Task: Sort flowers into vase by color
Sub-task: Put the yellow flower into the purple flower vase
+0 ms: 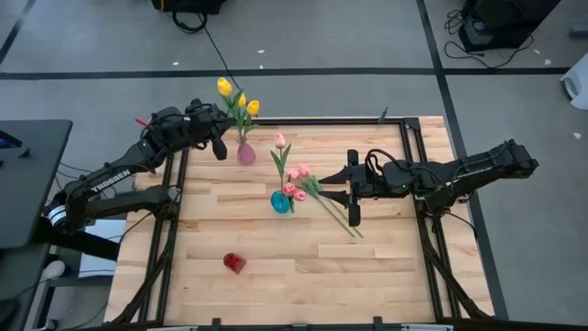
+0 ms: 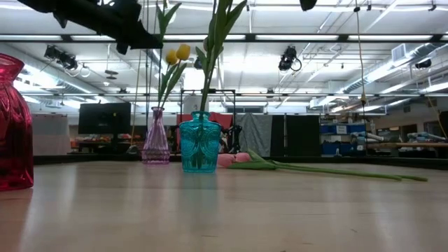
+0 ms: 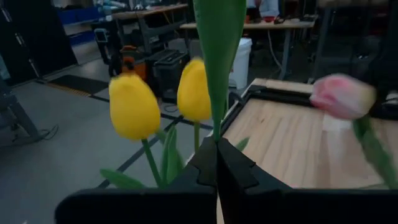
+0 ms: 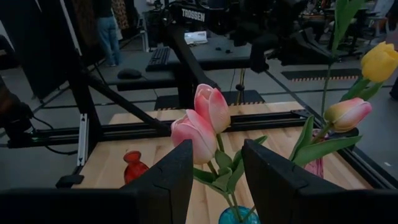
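A clear pink vase [image 1: 246, 153] [image 2: 155, 140] near the table's far edge holds yellow tulips [image 3: 134, 106]. My left gripper [image 1: 219, 144] [image 3: 217, 155] is beside it, shut on another yellow tulip [image 1: 225, 87]. A teal vase [image 1: 280, 201] [image 2: 199, 143] mid-table holds a pink tulip [image 1: 280, 140]. My right gripper [image 1: 352, 191] [image 4: 217, 180] hovers open to the right of it. Two pink heads [image 4: 202, 124] stand between its fingers untouched, their stems running down toward the teal vase's mouth [image 4: 239, 216]. More pink tulips [image 2: 234, 159] lie flat on the table behind the vase. My left gripper pinches a green stem or leaf [image 3: 217, 118] of the yellow tulip between its two shut fingers [image 3: 239, 171]. The green part rises straight up out of the fingers. The head is out of the wrist view. In the low view the stem [image 2: 164, 42] leads down toward the pink vase's neck.
A small red vase [image 1: 234, 263] [image 2: 14, 126] stands alone toward the near left part of the table. Long green stems [image 1: 340, 219] [image 2: 336, 170] lie on the wood under my right gripper. A black frame [image 1: 404, 138] runs around the table's edges. A person [image 4: 112, 31] stands in the room beyond.
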